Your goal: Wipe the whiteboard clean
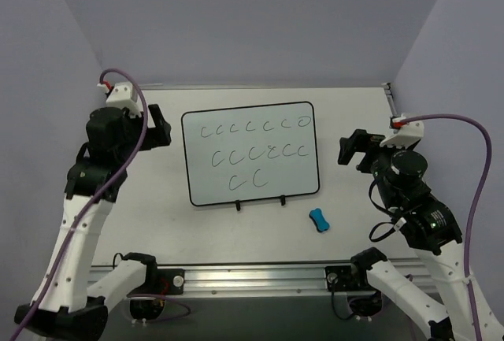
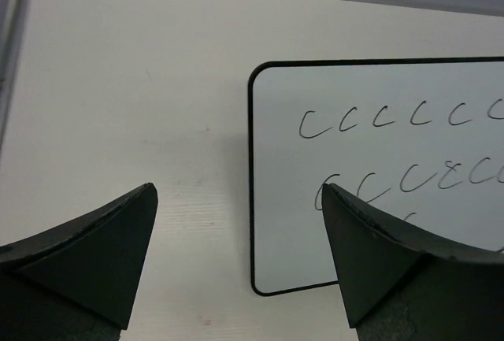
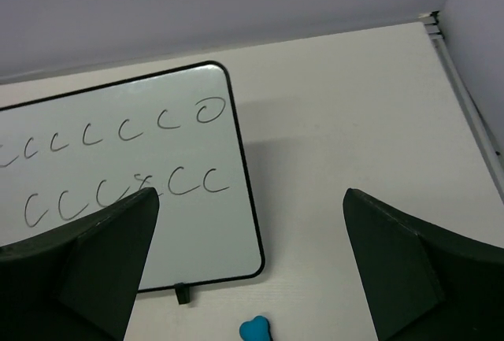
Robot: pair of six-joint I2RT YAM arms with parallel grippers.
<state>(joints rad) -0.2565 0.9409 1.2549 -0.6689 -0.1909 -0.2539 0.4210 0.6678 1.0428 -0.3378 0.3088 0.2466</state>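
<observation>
**Whiteboard covered in marks, both grippers spread wide and empty**

At the left of the white table (image 1: pixel 157 223), the left gripper (image 1: pixel 160 126) hangs above the surface just beside the whiteboard's left edge, pointing toward it. In its wrist view the left gripper (image 2: pixel 239 191) has its 2 dark fingers (image 2: pixel 102 239) spread wide with nothing between them. The bare table and the board's near-left corner show in the gap.

The whiteboard (image 1: pixel 250 152) lies flat in the middle of the table, between the 2 arms and touched by neither. It is white with a thin black frame and rounded corners, and its 2 small black feet (image 1: pixel 239 205) sit on the long edge nearest the arm bases. It carries 3 rows of black handwritten "c" marks (image 1: pixel 252 152). The top row ends at the right in a closed loop, and the bottom row has only 2 marks.

Right of the feet and near the board's lower right corner, a small blue bone-shaped eraser (image 1: pixel 319 220) lies on the table, apart from the frame.

Further right, the right gripper (image 1: pixel 352 150) hovers off the board's right edge, facing it. From the right wrist, the right gripper (image 3: pixel 252 195) also stands wide and empty, with the whiteboard (image 3: pixel 197 223), 1 foot and the eraser (image 3: pixel 255 329) below it.
</observation>
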